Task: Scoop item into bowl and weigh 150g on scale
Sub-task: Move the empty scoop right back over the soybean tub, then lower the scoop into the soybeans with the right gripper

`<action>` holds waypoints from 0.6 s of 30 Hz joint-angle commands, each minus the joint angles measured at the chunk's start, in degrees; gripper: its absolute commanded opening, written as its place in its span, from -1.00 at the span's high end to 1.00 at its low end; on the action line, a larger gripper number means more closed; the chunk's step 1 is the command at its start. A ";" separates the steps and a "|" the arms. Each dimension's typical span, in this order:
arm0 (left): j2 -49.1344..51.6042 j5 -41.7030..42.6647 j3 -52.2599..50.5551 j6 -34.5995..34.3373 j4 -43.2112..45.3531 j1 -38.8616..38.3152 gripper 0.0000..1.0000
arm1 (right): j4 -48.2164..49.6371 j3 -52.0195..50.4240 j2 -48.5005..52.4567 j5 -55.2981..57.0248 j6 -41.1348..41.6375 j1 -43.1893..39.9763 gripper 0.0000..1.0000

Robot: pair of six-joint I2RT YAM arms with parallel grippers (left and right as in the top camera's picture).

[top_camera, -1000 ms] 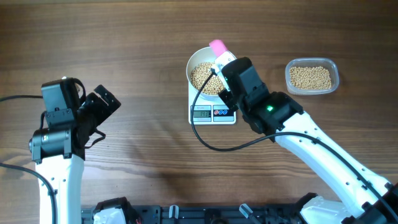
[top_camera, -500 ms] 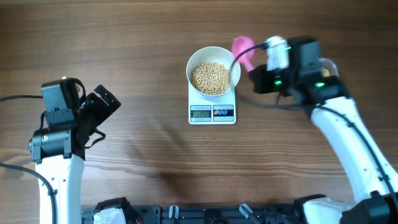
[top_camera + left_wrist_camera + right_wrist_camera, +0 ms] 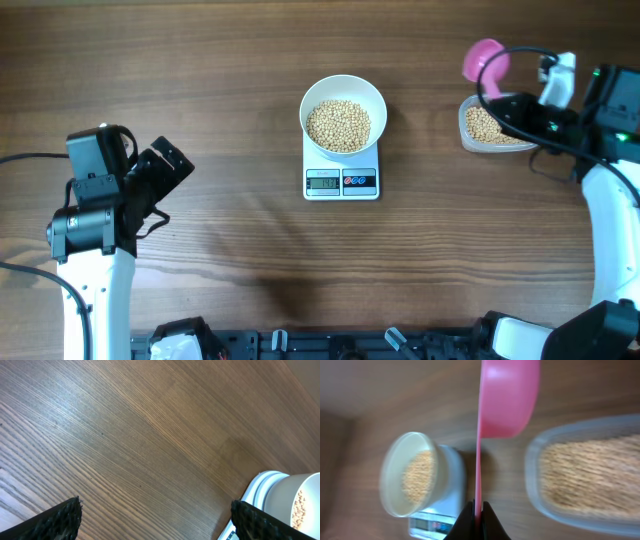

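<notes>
Counts: we count two arms, one bowl (image 3: 310,98), one scale (image 3: 342,182), one clear tub (image 3: 466,130) and one pink scoop (image 3: 484,60); the beans (image 3: 339,124) are too many to count and lie in two lots.
Surface: a brown wood-grain table (image 3: 200,80) nearly fills every view; we see little of the room beyond it.
Beans: small, round and beige-tan; one heap is in the bowl, the other in the tub.
Bowl: round, plain white, standing on the scale at the centre of the overhead frame.
Scale: white and square, with its display on the lower edge; we cannot read the digits.
Tub: upper right of the overhead frame, well apart from the scale.
Left side: the left gripper (image 3: 165,168) sits at the left edge, jaws spread wide, holding nothing.
Right side: the right gripper (image 3: 477,519) is clamped on the scoop's thin handle, with the cup by the tub's upper left corner.
</notes>
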 commanded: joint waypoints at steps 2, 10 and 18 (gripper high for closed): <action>0.11 0.31 -0.04 0.28 0.17 0.37 -1.00 | -4.52 1.49 -1.38 18.40 -13.25 -0.35 0.91; 0.11 0.31 -0.04 0.28 0.15 0.37 -1.00 | -5.46 1.49 -1.38 25.81 -13.99 -0.35 0.91; 0.11 0.31 -0.04 0.28 0.17 0.37 -1.00 | -10.82 1.42 -1.36 31.93 -23.69 1.16 0.91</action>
